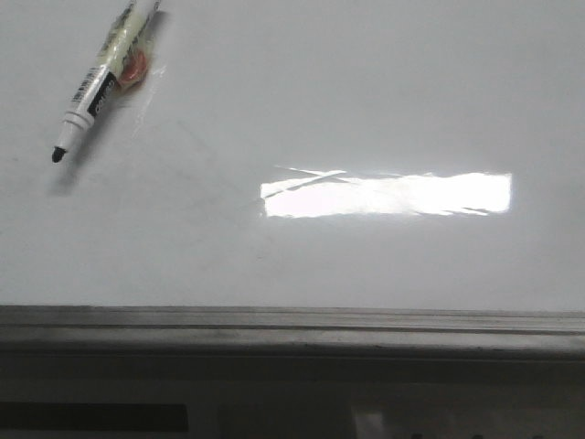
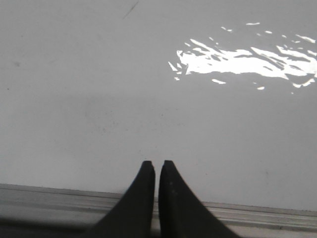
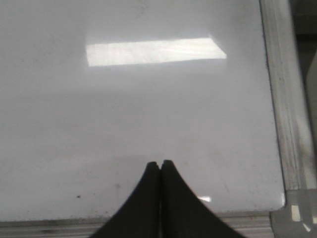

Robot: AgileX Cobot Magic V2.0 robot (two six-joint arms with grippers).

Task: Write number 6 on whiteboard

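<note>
So nothing's been written yet as far as I can see: the whiteboard [image 1: 366,110] is blank in every view, no number 6 anywhere on it, just a bright rectangular glare patch [image 1: 384,194] in the middle and a few faint smudges. The marker [image 1: 96,87] is lying on the board up in the far left corner of the front view, cap off, black tip pointing down toward the near-left, with something small and reddish tucked against its barrel that I can't make out. Neither arm has it. The left gripper [image 2: 154,164] has its fingertips almost together with only a thin slit between them and nothing held, hovering over the board close to the grey metal rail [image 2: 247,210]. The right gripper [image 3: 160,163] is pinched closed on nothing too, near the board's right corner where the frame [image 3: 282,99] runs along the side. My read is we're at the very start: the next move is a pickup, and the left arm looks like the natural one since the marker's on its side. It'd have to open up, travel across to the far corner and grab the barrel. Loads of open board between the marker and the glare for the digit, just keep off the rail edge.
</note>
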